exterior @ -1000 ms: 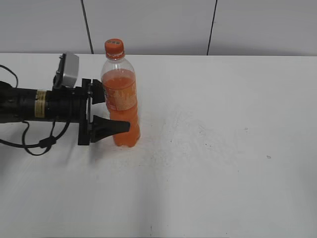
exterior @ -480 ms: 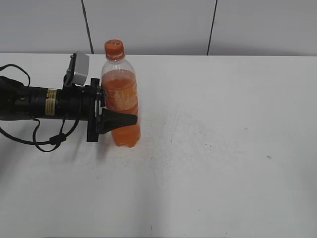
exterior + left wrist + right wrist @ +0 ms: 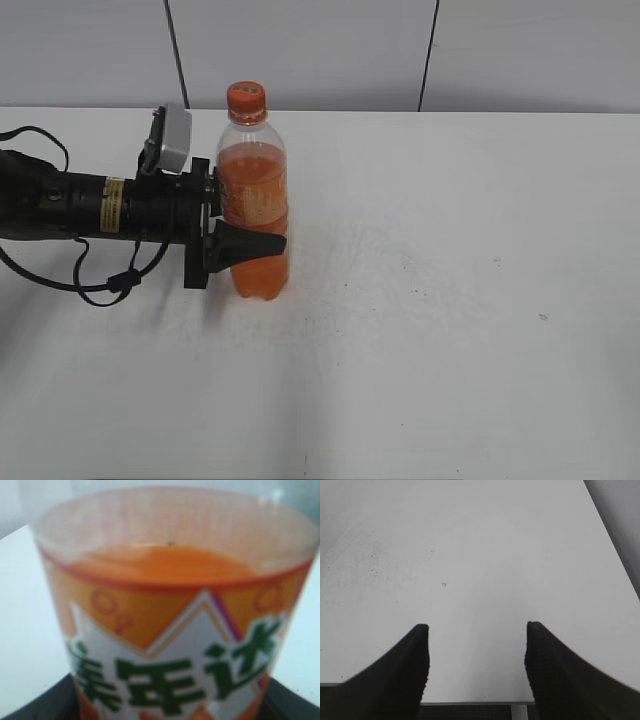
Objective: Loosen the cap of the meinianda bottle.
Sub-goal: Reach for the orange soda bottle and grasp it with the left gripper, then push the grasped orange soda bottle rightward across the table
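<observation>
The meinianda bottle (image 3: 256,190) stands upright on the white table (image 3: 450,300), left of the middle. It is clear plastic with orange drink and an orange label. Its orange cap (image 3: 246,98) sits on top. My left gripper (image 3: 262,228) reaches in level from the left and is shut on the bottle's label band, with one black finger across the front. In the left wrist view the bottle's label (image 3: 170,670) fills the frame, very close and blurred; the cap is out of view there. My right gripper (image 3: 476,645) is open and empty over bare table. It does not show in the exterior view.
The left arm and its cables (image 3: 90,215) lie along the table's left side. A grey panelled wall (image 3: 320,50) stands behind the table. In the right wrist view the table's near edge (image 3: 470,702) lies just under the right gripper.
My left gripper has moved to the right and closed around the bottle. The bottle has shifted a little to the right with it and stays upright.
</observation>
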Controlling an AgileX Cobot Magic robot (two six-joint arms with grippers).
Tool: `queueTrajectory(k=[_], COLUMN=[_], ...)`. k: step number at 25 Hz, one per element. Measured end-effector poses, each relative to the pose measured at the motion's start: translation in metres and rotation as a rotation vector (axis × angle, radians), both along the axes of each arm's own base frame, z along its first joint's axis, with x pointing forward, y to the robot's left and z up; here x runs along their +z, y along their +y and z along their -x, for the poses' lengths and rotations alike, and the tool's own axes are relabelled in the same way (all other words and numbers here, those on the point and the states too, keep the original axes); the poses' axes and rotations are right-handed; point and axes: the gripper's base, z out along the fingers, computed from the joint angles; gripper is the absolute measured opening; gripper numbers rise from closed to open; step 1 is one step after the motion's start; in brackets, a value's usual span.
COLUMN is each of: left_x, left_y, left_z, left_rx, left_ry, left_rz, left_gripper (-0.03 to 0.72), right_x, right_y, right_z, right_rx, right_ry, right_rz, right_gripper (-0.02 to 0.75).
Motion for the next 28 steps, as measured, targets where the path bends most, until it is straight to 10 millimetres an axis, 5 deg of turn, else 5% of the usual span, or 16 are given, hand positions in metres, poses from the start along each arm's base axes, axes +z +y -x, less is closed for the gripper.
queueTrajectory(k=[13, 28], left_x=[0.014, 0.001], left_y=[-0.064, -0.067], left_z=[0.03, 0.03], left_rx=[-0.151, -0.159], left_ry=[-0.024, -0.075], left_rz=[0.004, -0.001], left_gripper=[0.422, 0.422], right_x=[0.0, 0.0], right_y=[0.0, 0.0], right_z=[0.0, 0.0], right_rx=[0.0, 0.0], right_ry=[0.0, 0.0], right_rz=[0.0, 0.0], right_gripper=[0.459, 0.459])
